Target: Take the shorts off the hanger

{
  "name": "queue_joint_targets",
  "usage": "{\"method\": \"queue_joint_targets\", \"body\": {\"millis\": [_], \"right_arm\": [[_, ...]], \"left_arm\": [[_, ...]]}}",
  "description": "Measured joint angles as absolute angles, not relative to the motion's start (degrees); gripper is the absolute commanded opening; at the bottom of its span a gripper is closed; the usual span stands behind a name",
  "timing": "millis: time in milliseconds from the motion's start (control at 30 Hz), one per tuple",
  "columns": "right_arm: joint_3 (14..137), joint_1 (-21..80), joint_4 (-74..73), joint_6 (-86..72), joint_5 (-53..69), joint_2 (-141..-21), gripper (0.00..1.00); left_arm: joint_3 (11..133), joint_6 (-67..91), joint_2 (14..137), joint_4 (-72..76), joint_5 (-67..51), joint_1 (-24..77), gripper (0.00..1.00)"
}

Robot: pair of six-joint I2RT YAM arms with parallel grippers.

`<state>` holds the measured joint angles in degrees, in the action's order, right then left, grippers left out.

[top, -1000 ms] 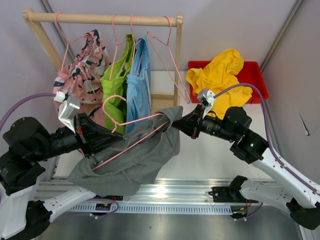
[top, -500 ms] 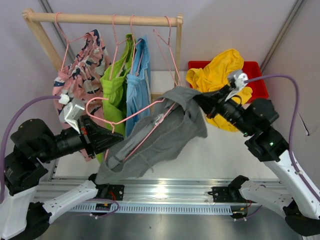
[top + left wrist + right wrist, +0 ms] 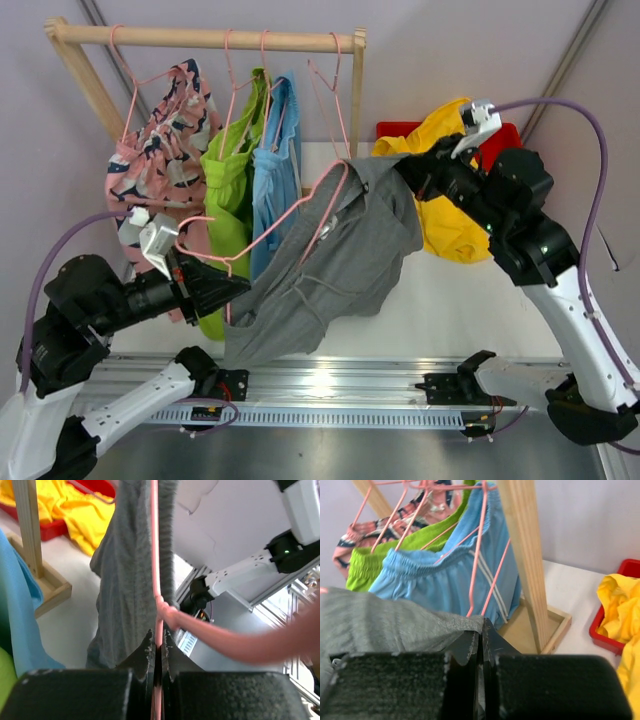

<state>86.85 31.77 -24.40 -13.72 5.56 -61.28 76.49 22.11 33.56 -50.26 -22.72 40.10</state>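
The grey shorts point(image 3: 330, 260) hang on a pink hanger point(image 3: 290, 215) held in mid-air in front of the rack. My left gripper point(image 3: 235, 285) is shut on the hanger's wire point(image 3: 158, 595). My right gripper point(image 3: 405, 172) is shut on the grey shorts' upper edge point(image 3: 405, 625), pulling it up and right. The pink patterned shorts point(image 3: 160, 150), lime green shorts point(image 3: 232, 165) and light blue shorts point(image 3: 277, 165) hang on the wooden rack point(image 3: 200, 38). The yellow shorts point(image 3: 450, 190) lie in the red bin point(image 3: 505, 140).
An empty pink hanger point(image 3: 335, 100) hangs at the rack's right end beside the wooden post point(image 3: 355, 120). The rack's wooden base point(image 3: 545, 625) lies on the white table. The metal rail point(image 3: 330, 385) runs along the near edge.
My right gripper has risen and moved right with the grey shorts' edge, stretching them off the hanger. My left gripper has tilted the hanger steeper and moved down.
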Motion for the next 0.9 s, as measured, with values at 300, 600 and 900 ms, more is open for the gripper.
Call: {"method": "queue_joint_targets", "body": {"millis": [300, 600, 900], "right_arm": [[102.63, 31.68, -32.80, -14.83, 1.78, -70.81, 0.00], [82.91, 43.11, -25.61, -13.93, 17.08, -52.25, 0.00], [82.41, 58.72, -28.91, -11.38, 6.13, -49.43, 0.00]], "left_arm": [[81.60, 22.24, 32.75, -47.90, -21.80, 39.94, 0.00], [91.83, 23.68, 38.76, -52.23, -13.06, 40.10, 0.00], [100.99, 24.56, 53.98, -47.20, -6.70, 40.12, 0.00]]}}
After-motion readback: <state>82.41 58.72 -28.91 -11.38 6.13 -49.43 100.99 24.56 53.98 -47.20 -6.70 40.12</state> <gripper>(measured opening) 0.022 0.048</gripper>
